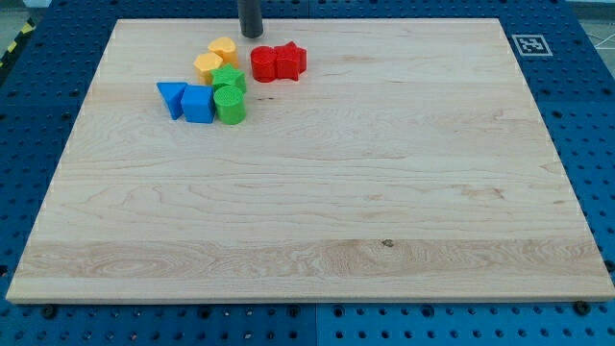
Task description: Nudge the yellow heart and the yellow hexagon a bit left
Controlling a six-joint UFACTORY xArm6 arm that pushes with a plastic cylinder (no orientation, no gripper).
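The yellow hexagon [224,49] lies near the board's top left. The yellow heart [208,65] touches it just above and to the right. My tip [252,35] stands on the board just right of and slightly above the yellow heart, a small gap apart. It is above and left of the red blocks.
Two red blocks [264,63] [291,60] lie side by side, right of the yellow pair. Two green blocks [229,80] [231,105] sit below the yellows. Two blue blocks [172,97] [198,104] lie left of the greens. The wooden board [384,192] rests on a blue perforated table.
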